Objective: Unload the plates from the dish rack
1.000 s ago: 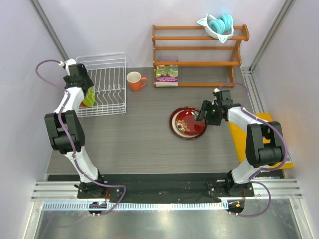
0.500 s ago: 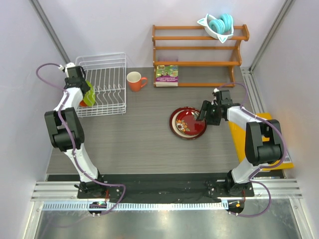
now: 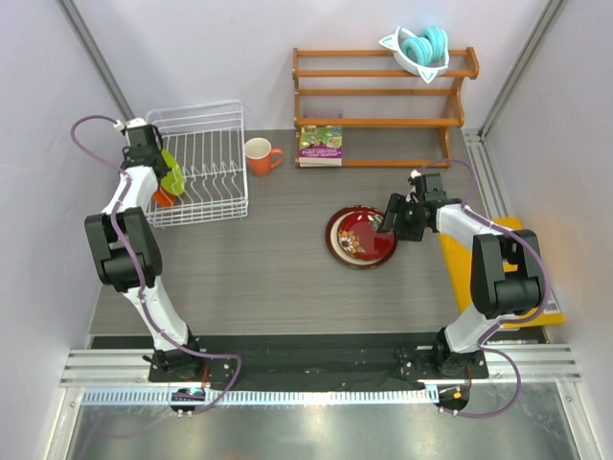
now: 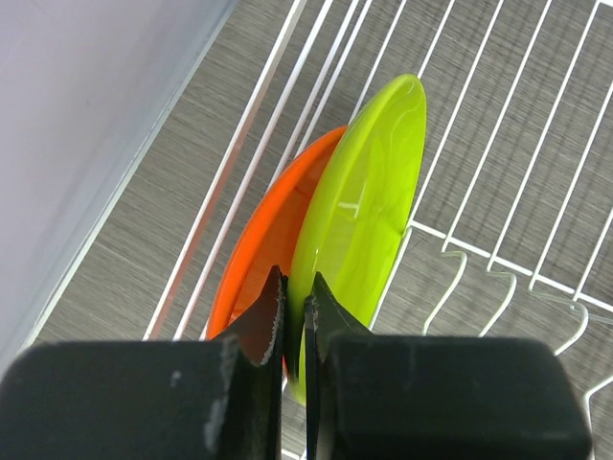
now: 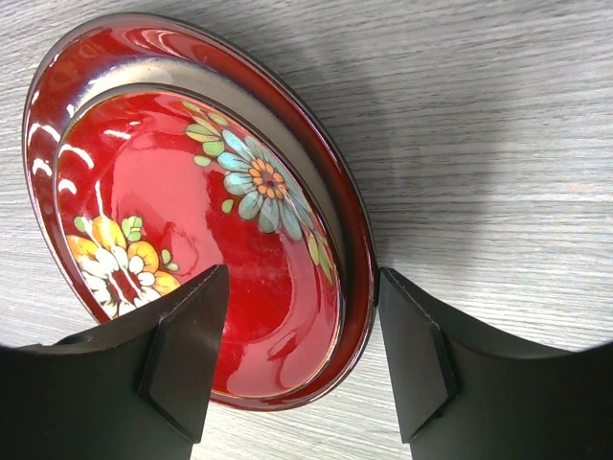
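**Lime plate pinched in the rack, red plate flat on the counter**

Lime is the colour in play. The left tool (image 4: 294, 299) sits inside the white wire rack (image 3: 194, 106) at the far left of the counter (image 3: 268, 268). Its fingers are drawn almost together on the rim of the green plate (image 4: 369, 192), with only a sliver of gap showing. Gripping the thin edge makes sense, since the plate stands on its rim among the upright wires and offers no other hold. The orange plate (image 4: 263, 244) stands close against it on the side toward the left wall; whether the two touch cannot be told. It will probably be the last one out.

Over on the right, the red plate (image 5: 192, 211) lies face up and flat on the counter, well apart from the rack, so that one looks unloaded. The right tool (image 5: 299, 297) hangs low over the plate's right rim with its fingers spread wide. One finger is on each side of the edge and they hold nothing, a stance that fits letting go.

As for writing, little can be read. The red plate carries painted flowers but no maker's mark that shows. A book (image 3: 321, 146) lies at the far edge near an orange mug (image 3: 259, 155), below a wooden shelf (image 3: 383, 94) bearing a bowl (image 3: 419, 48). Its cover print is too small to make out.
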`<state>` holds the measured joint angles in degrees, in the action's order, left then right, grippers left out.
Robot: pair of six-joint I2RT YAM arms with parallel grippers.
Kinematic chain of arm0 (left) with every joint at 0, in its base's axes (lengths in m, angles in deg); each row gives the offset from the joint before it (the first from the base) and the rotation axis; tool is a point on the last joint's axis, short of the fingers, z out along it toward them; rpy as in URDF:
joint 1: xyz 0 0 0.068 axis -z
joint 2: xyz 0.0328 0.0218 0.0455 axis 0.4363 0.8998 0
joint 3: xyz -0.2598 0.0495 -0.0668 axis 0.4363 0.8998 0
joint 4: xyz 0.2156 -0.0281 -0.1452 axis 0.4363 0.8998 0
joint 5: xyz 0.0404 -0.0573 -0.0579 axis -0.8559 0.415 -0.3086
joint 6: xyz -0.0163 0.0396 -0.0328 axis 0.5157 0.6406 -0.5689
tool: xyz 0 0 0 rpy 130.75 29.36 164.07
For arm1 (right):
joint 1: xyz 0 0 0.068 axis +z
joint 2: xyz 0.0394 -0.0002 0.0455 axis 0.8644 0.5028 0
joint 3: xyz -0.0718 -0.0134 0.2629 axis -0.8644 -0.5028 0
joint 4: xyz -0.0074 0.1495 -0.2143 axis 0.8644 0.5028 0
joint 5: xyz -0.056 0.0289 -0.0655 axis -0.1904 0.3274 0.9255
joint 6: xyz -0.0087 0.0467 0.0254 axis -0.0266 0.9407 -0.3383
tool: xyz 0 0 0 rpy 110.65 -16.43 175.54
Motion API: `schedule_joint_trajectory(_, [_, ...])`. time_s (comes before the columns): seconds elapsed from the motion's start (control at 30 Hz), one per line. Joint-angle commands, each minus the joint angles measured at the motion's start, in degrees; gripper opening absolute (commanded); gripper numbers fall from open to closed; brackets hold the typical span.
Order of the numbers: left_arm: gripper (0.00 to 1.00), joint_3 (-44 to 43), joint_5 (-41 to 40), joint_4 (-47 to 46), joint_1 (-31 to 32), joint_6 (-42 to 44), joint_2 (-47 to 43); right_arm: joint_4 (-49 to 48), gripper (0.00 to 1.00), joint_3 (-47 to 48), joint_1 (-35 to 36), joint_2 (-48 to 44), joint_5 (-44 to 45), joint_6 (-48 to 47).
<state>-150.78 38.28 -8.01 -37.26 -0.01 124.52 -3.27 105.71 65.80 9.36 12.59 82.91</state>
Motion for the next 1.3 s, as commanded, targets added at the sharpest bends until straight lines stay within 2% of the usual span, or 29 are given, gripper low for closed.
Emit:
schedule_joint_trajectory(0.0, [0.0, -1.7, 1.5, -0.3, -0.1, -4.9, -3.7, -1.0, 0.69, 1.4, 0.0, -1.3, -1.7, -0.5])
schedule_joint_trajectory(0.27, [0.0, -4.0, -3.2, 3.1, 0.6, -1.1, -7.5, -0.4, 0.69, 1.2, 0.1, -2.8, -1.5, -0.5])
schedule_joint_trajectory(0.57, [0.0, -5.7, -17.3, 6.3, 4.5, 6.7, -7.4, -0.1, 0.69, 0.8, 0.1, -3.6, -1.1, -0.8])
schedule_joint_trajectory(0.83, [0.0, -4.9, -22.5, 9.0, 6.3, 7.3, -11.2, 0.7, 0.7, 1.3, 0.1, -5.1, -1.0, -0.7])
schedule_joint_trajectory(1.03, [0.0, -6.0, -16.5, 14.7, 6.7, 3.2, -18.6, 2.4, 0.7, 1.2, 0.2, -9.2, 0.3, -1.2])
schedule_joint_trajectory(1.17, [0.0, -4.6, -6.3, 17.6, 8.3, 0.0, -23.0, 3.3, 0.72, 1.7, 0.3, -13.1, -1.0, -1.8])
schedule_joint_trajectory(1.2, [0.0, -3.8, 0.2, 18.0, 8.7, -1.1, -23.8, 3.3, 0.72, 2.1, 0.4, -14.6, -1.6, -1.9])
schedule_joint_trajectory(1.27, [0.0, 0.0, 7.0, 16.9, 10.0, -5.1, -26.7, 3.3, 0.72, 2.5, 0.9, -16.1, -3.5, -1.8])
